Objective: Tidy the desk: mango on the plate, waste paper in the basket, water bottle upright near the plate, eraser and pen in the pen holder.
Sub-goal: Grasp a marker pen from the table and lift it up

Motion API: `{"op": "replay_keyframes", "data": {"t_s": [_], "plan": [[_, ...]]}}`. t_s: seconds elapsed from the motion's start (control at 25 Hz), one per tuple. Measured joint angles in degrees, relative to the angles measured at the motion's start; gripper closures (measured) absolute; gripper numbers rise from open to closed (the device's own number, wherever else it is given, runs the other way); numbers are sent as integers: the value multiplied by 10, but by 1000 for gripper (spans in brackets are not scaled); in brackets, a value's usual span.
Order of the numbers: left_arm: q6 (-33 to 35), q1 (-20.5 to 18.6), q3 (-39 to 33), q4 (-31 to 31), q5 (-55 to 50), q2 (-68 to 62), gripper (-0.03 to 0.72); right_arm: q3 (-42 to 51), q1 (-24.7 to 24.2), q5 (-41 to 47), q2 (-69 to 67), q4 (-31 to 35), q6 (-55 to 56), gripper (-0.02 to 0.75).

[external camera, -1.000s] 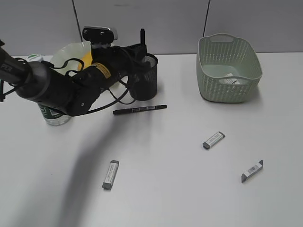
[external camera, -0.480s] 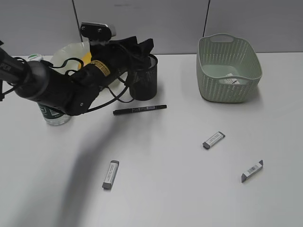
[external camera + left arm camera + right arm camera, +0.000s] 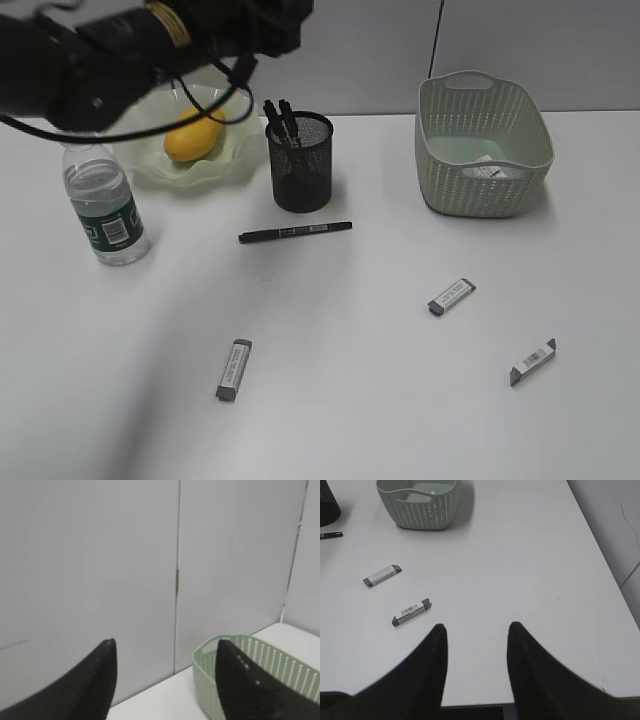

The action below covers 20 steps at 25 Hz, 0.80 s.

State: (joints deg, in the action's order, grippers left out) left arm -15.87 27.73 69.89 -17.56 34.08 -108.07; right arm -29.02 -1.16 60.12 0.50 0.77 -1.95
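Observation:
The mango (image 3: 190, 140) lies on the plate (image 3: 235, 168). Beside the plate the water bottle (image 3: 106, 205) stands upright. Two dark pens (image 3: 282, 118) stick out of the pen holder (image 3: 300, 168); another pen (image 3: 295, 232) lies on the desk in front of it. Three erasers (image 3: 233, 369) (image 3: 451, 296) (image 3: 532, 361) lie scattered. Something white, the waste paper (image 3: 487, 168), rests in the basket (image 3: 483, 110). My left gripper (image 3: 165, 650) is raised high, open and empty, facing the wall. My right gripper (image 3: 476, 630) hovers open and empty over the desk's right front corner.
The left arm (image 3: 120, 45) crosses the top left of the exterior view, above the plate. In the right wrist view two erasers (image 3: 382, 575) (image 3: 410, 612) lie ahead of the fingers, with the basket (image 3: 417, 502) beyond. The desk edge runs just under the right fingertips.
My left gripper has opened over the pen holder, leaving a pen in it, and the arm has risen up and back, uncovering the plate and mango. The right gripper has not moved.

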Motion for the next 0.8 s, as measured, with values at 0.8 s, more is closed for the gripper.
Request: {"op": "replay_keyframes", "data": {"t_s": [0.8], "plan": [[196, -117, -6, 81, -941, 357, 228, -145, 1, -22, -389, 137, -197, 328]]}}
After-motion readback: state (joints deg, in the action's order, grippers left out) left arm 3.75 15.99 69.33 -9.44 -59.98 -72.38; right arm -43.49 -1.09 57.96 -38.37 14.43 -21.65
